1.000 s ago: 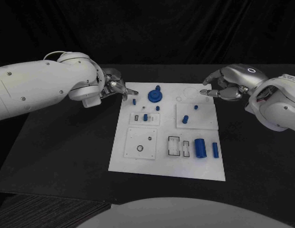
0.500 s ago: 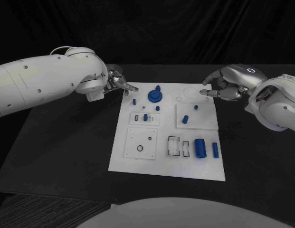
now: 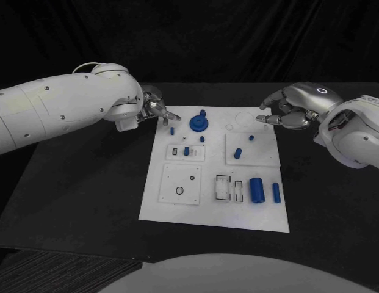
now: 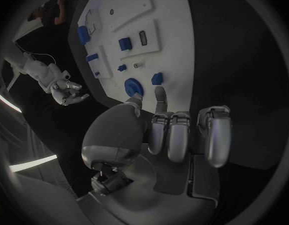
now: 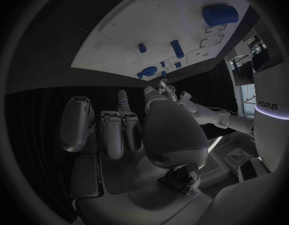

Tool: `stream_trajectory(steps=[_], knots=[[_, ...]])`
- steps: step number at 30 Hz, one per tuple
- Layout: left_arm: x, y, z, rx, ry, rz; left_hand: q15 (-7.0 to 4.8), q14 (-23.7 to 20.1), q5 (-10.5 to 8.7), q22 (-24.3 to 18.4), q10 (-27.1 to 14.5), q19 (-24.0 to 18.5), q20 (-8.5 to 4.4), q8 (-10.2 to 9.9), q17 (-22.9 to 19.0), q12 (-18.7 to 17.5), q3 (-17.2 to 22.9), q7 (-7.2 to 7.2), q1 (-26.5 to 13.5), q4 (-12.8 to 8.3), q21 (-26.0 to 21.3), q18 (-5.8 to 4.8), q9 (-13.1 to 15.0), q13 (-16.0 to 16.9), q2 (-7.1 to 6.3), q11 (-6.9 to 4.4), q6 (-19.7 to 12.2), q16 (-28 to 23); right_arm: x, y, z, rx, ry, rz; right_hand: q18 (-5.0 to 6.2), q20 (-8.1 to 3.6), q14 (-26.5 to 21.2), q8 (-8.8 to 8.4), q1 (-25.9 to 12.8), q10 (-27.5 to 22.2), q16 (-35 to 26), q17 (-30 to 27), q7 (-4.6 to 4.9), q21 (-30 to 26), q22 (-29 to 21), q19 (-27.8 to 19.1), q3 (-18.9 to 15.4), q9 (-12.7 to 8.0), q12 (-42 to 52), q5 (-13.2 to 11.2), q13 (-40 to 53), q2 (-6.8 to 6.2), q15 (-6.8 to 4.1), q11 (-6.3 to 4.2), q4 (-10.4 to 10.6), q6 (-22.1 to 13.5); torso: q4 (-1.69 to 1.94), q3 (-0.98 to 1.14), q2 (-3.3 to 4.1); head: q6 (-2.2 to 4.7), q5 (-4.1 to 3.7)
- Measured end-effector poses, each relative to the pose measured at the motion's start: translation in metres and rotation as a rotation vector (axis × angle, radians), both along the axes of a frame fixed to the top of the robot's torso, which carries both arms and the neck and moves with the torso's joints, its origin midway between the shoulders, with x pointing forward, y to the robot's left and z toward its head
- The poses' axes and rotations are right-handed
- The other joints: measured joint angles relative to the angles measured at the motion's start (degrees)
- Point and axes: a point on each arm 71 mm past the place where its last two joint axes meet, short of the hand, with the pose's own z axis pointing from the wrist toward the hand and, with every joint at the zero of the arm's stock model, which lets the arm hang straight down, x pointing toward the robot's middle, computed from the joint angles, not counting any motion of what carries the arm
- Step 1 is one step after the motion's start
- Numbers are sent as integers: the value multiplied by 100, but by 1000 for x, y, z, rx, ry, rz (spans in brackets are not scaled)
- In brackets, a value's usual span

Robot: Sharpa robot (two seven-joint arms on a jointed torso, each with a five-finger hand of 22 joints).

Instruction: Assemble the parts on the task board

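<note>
We see the white board (image 3: 215,207) lying flat in the middle of the black desk (image 3: 75,195), with small blue parts spread over it. Near its far edge sits a round blue disc with a knob (image 3: 198,124), and just beside it, toward our left arm, a small blue peg (image 3: 171,129) stands close to the board's far left corner. Further in, a little blue block (image 3: 187,151) sits in a small oblong plate, a short blue pin (image 3: 238,154) and a smaller one (image 3: 251,138) stand on another plate, and a large blue cylinder (image 3: 257,190) lies beside a slim blue bar (image 3: 276,192) near the front right corner. Our left hand (image 3: 154,111) hovers at the far left corner of the board, just beside the peg and the disc; from the left wrist view its fingers (image 4: 182,135) are curled inward, one reaching toward the peg, with nothing held in them. Our right hand (image 3: 288,113) hangs at the far right corner of the board, fingers (image 5: 113,130) likewise folded in and holding nothing that we can make out, its tips well above the board and not touching it.
</note>
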Motion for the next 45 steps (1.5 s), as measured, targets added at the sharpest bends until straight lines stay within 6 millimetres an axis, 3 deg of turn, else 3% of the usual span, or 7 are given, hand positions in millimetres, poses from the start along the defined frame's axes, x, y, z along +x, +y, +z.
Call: stream_trajectory(steps=[31,45], knots=[[0,-3,-14,23,57,-22,42,0,-1,0,-2,1,43,-56,0,0,-32,21,75,-31,-31,0,2,0,76,40,-21,0,0,0,-1,-1,2,1,0,0,0,0,0,0,-22,0,0,-34,-1,0,0,-8,0,22,-2,0,0,0,0,0,3,2,-2,0,-4],[0,-4,-15,27,67,-28,63,21,221,0,-3,-20,63,-177,0,0,-38,62,197,-89,-54,0,-83,0,106,81,-62,0,0,0,-1,-1,3,1,0,0,0,0,0,0,-22,0,21,-34,-2,0,0,-8,0,22,-2,0,0,0,0,21,1,3,-2,0,-5]])
